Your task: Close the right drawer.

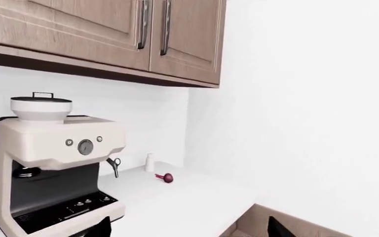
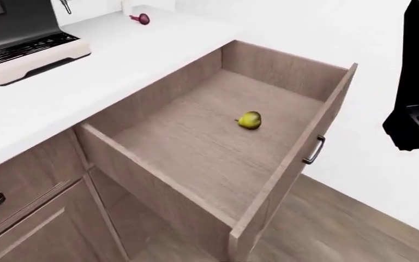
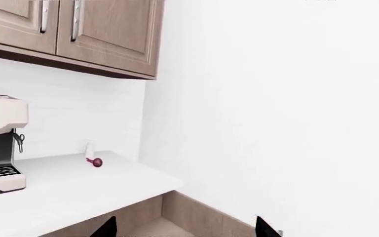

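Drawer (image 2: 217,147) pulled fully out from the tabletop (image 2: 122,60) edge, pear (image 2: 250,120) inside. Right gripper (image 3: 183,229) hangs past the drawer front, jaws apart; left jaws also apart. Push flat on the front near the handle (image 2: 313,150) — squarely, slowly.

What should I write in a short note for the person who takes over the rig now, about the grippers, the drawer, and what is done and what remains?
Left gripper: only the fingertips show in its wrist view; they stand apart, open, holding nothing.
Right gripper: the same, open and empty, held out past the drawer's front panel.
The right drawer is pulled fully out from under the countertop. A small yellow-green fruit lies loose inside. The handle is on the front panel, untouched.
Done: nothing yet.
Left: bring one gripper to the front panel and push the drawer in until it is flush.
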Controlling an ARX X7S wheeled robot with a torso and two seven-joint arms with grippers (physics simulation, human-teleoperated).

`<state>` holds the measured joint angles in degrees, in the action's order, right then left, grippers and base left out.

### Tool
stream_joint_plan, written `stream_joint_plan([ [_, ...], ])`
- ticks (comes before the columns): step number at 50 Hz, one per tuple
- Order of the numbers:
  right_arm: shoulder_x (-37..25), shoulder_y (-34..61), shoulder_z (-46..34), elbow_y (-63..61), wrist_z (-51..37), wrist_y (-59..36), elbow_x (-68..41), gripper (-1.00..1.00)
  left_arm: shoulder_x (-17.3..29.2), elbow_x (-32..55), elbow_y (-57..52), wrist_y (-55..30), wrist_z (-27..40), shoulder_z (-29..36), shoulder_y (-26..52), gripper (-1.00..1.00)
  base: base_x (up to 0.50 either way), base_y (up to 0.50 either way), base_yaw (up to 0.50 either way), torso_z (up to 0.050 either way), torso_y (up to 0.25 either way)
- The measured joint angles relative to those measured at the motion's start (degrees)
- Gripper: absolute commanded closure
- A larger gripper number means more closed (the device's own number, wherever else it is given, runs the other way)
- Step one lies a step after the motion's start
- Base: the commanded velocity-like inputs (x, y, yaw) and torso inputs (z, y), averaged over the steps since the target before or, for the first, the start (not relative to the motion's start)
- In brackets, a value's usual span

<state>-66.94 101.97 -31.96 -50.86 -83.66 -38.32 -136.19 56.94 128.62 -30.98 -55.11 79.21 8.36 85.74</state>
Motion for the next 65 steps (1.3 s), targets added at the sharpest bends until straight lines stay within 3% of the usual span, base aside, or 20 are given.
stream_joint_plan([
  [34, 0.3, 0.9, -1.0, -0.3, 0.2, 0.5, 0.2, -1.0, 0.8, -0.4, -0.4, 1.2, -0.9, 0.9, 0.1, -1.0, 0.0, 0.0, -0.5, 0.0, 0.0],
  [65, 1.1, 4.0, -3.0, 0.1, -0.1, -2.4, 0.6, -1.0, 1.5, -0.6, -0.7, 2.1, -1.5, 1.7, 0.3, -1.0, 0.28, 0.13, -0.02, 0.0, 0.0],
])
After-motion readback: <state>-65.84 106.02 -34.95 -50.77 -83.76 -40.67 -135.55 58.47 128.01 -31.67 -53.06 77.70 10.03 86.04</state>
